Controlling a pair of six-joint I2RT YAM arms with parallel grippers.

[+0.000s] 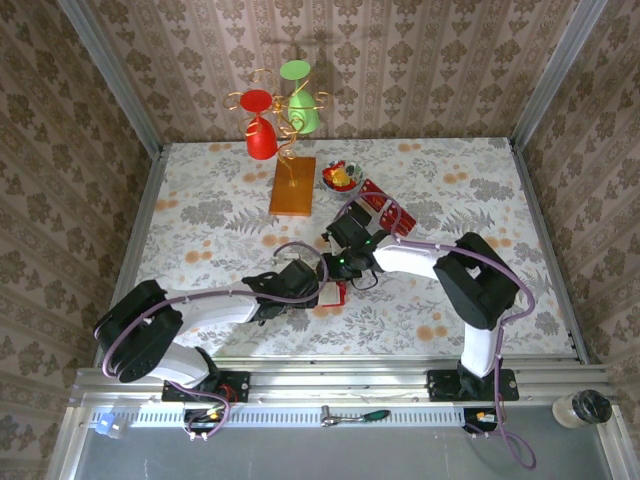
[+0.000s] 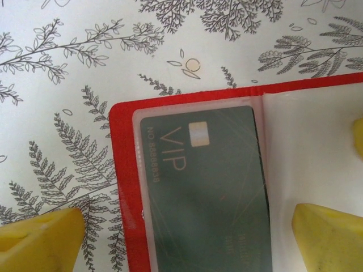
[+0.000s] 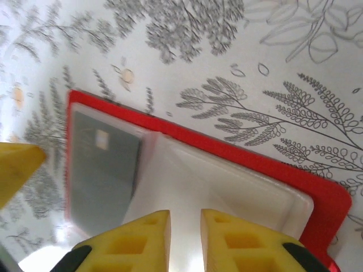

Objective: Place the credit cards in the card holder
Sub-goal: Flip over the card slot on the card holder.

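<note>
Floral tabletop (image 1: 200, 210) carries the card holder (image 2: 122, 170), lying open at mid-frame in the top view. Our left pincer (image 2: 184, 243) stands spread wide astride it, probably to steady the sleeve. Our right pincer (image 3: 184, 241) hovers barely parted over the pale flap, grasping nothing. One credit card (image 2: 210, 187) sits sleeved.

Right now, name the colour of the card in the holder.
The card is dark grey-green, gold VIP lettering; best in left wrist view.

Top camera looks down from behind; both wrist cameras closely overlook the card holder (image 2: 309, 153) (image 3: 227, 190).
</note>
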